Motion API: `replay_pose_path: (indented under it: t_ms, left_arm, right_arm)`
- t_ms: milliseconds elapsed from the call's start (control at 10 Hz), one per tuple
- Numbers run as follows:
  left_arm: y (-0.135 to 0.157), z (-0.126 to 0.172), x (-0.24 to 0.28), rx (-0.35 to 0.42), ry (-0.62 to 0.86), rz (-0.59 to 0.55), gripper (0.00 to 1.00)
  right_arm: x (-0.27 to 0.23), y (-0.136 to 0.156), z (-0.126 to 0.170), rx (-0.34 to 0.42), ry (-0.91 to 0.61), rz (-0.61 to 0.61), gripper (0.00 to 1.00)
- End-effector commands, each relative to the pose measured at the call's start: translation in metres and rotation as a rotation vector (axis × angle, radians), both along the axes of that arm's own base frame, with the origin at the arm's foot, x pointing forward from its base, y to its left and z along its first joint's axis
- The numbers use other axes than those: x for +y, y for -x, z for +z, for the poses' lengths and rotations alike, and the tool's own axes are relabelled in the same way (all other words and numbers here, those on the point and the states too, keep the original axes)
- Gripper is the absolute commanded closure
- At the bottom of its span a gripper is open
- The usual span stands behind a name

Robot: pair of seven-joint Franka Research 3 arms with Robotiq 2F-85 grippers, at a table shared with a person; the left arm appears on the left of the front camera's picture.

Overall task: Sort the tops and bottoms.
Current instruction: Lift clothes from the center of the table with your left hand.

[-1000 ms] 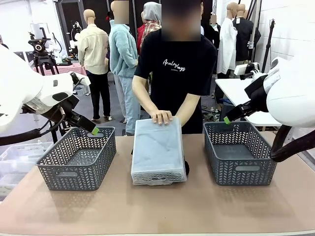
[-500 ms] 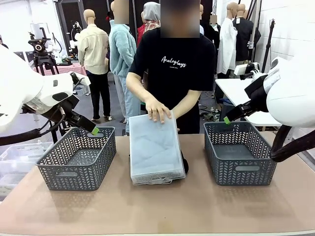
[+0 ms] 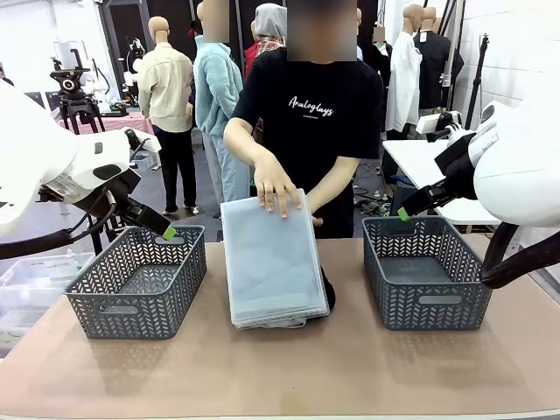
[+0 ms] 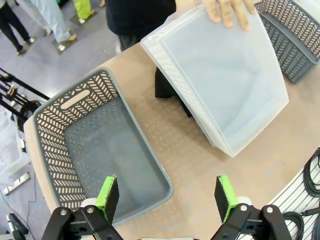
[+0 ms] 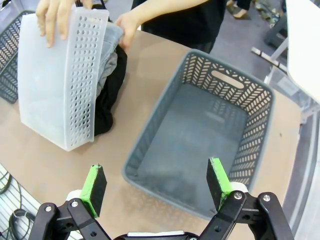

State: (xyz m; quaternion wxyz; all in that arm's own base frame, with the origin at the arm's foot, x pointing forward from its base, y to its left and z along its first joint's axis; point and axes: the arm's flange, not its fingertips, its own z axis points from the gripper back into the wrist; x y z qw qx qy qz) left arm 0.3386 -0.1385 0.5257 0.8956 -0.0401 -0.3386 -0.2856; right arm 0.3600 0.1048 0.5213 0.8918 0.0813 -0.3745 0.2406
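My left claw (image 4: 166, 189) and right claw (image 5: 156, 176) gape empty; the garments (image 5: 111, 95) bulging from the person's tipped bin (image 5: 50, 85) look limp and light; I'd pinch a bunched fold.

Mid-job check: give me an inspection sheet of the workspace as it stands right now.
Surface: tan table, carrying two grey baskets.
Job's things: grey and black garments spilling from under a white bin, which a person's hand tilts open side down; left basket and right basket both empty.
Clutter: nothing seen.
End effectors: left end effector open above left basket; right end effector open above right basket.
Cables: black cables off the table's near edge.
Surroundings: white side table behind right basket.
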Motion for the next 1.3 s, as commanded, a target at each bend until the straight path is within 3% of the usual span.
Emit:
replay_pose_path:
  t_ms: [0,1200]
  left_arm:
    - [-0.0009,0.0,0.0021,-0.005,-0.009,-0.001,0.0]
    - [-0.0009,0.0,0.0021,-0.005,-0.009,-0.001,0.0]
  right_arm:
    - [-0.0004,-0.0012,-0.0003,-0.006,-0.005,0.001,0.0]
    - [-0.0004,-0.0012,-0.0003,-0.006,-0.005,0.001,0.0]
